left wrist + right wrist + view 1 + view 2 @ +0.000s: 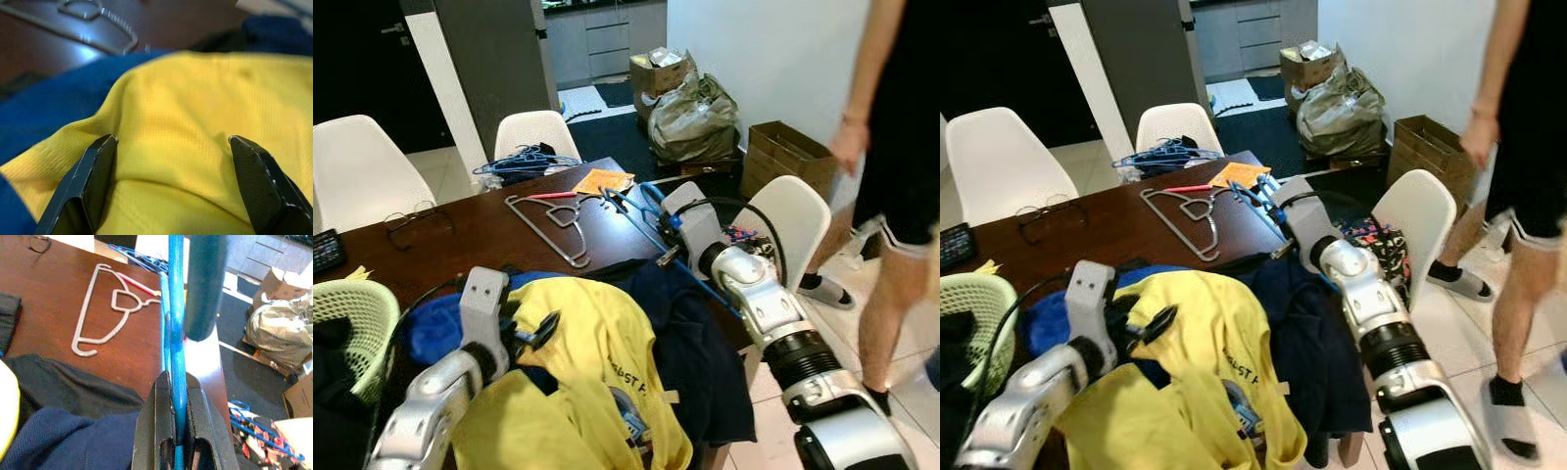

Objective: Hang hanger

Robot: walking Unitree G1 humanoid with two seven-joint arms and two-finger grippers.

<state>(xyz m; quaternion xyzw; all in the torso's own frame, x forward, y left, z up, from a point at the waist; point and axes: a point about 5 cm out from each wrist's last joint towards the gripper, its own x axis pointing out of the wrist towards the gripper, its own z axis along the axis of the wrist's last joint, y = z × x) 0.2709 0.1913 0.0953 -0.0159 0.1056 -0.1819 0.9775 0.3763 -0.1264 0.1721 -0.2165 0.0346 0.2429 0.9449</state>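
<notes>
Fingers (93,181) of the left gripper (530,333) are spread wide, empty, hovering just over the yellow shirt (597,382) at lower centre of the left eye frame; nothing between them. Left of frame: green basket (362,313) at the table edge. Mid-frame: dark wood table (489,235) with a grey hanger (553,220) lying flat, a pile of blue hangers (524,162) at its far edge, orange paper (602,181) beside them. Navy garment (690,343) lies right of the yellow shirt. Right of centre: right gripper (177,404) is clamped on the blue hanger (651,220), held above the table's right edge; the wrist view shows the blue bar pinched tight between the closed fingers. Far right: a person (891,176) stands by a white chair (793,220).

Step judged: hanger is grasped, shirt not yet on it. Next move likely calls for the left gripper to pinch the shirt's collar area and the right to feed the hanger arm in; loose fabric could slip.
</notes>
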